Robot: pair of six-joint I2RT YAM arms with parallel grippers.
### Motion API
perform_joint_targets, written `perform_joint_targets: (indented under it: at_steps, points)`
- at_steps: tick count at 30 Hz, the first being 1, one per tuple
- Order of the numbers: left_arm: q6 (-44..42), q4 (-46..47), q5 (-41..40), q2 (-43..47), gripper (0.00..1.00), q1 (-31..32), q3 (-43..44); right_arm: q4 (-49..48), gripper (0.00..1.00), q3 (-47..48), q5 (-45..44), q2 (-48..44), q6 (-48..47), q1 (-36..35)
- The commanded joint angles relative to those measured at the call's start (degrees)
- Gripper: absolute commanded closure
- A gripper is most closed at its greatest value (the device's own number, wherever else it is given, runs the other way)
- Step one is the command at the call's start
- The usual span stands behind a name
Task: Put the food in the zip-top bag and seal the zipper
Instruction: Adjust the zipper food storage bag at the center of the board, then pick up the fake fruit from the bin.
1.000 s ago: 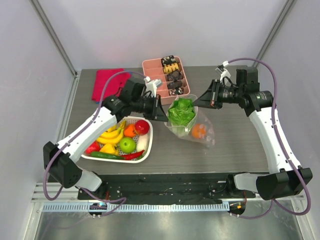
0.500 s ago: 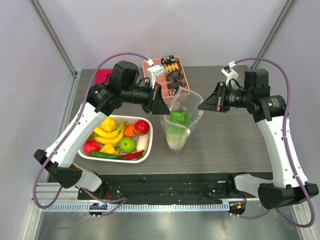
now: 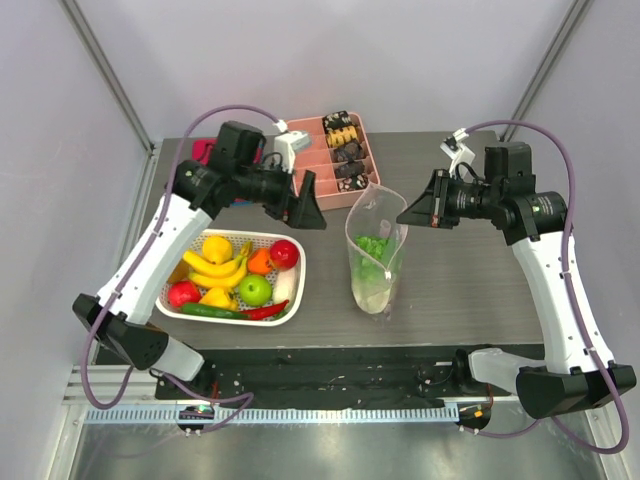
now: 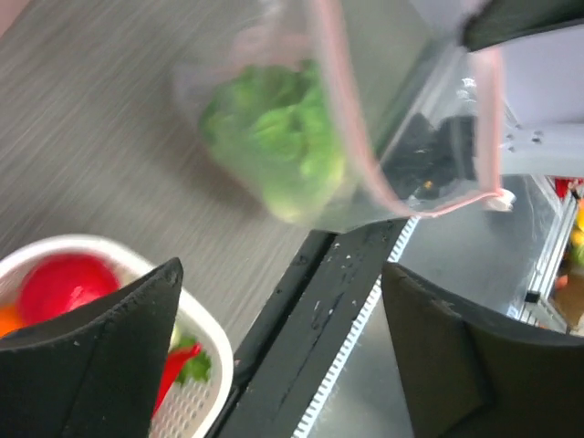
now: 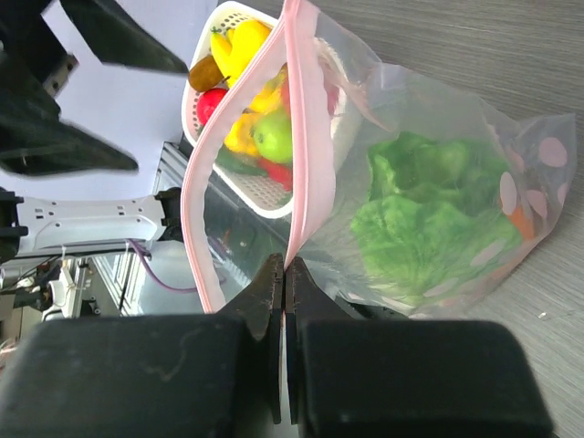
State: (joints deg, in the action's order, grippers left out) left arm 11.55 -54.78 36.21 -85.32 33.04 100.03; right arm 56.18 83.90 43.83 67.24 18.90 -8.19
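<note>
left gripper (image 3: 306, 206): fingers apart, empty, left of bag | right gripper (image 5: 285, 274): fingers clamped on zipper (image 5: 307, 119) | zip-top bag (image 3: 377, 262): hanging upright mid-table, lettuce (image 3: 374, 246) inside | basket (image 3: 302, 272): near left

White links (image 3: 165, 250), black joints (image 3: 235, 145), purple cables (image 3: 245, 107) — left tool (image 3: 312, 205) and right tool (image 3: 403, 214) black wedges.

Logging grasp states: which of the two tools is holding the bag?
The right tool, shut on the pink zipper of the zip-top bag; the left tool stands open, apart from it.
</note>
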Motion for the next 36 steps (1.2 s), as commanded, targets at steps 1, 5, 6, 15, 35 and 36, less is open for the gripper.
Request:
perform_joint_targets:
  at_steps: [1,5,6,15,35,36]
  points:
    - [-8.19,-6.55,2.63,4.71,0.05,-11.98,0.79,-0.37,0.99,0.13,-1.91,-1.15,-1.49,-0.16]
    - [-25.39,-16.57,1.25,8.06,0.03,-21.6,-0.79,-0.28,0.99,-0.31,-1.91,-0.71,-1.58,-0.16]
    - [-28.48,-20.67,-0.85,8.5,0.06,-23.0,-1.23,-0.28,0.99,-0.23,-1.91,-0.62,-1.58,-0.25]
    - [-40.92,-21.6,-20.55,8.5,0.21,-32.25,-17.38,-1.07,0.99,-1.37,-2.7,-0.18,-1.41,-0.16]
    - [-28.16,-6.57,-26.98,0.07,0.41,-31.19,-27.69,-2.39,0.99,-3.83,-3.41,1.66,-1.41,-0.16]
    - [-28.08,-6.39,-26.89,-0.37,0.41,-31.1,-27.69,-2.31,0.99,-3.83,-3.4,1.75,-1.32,-0.16]
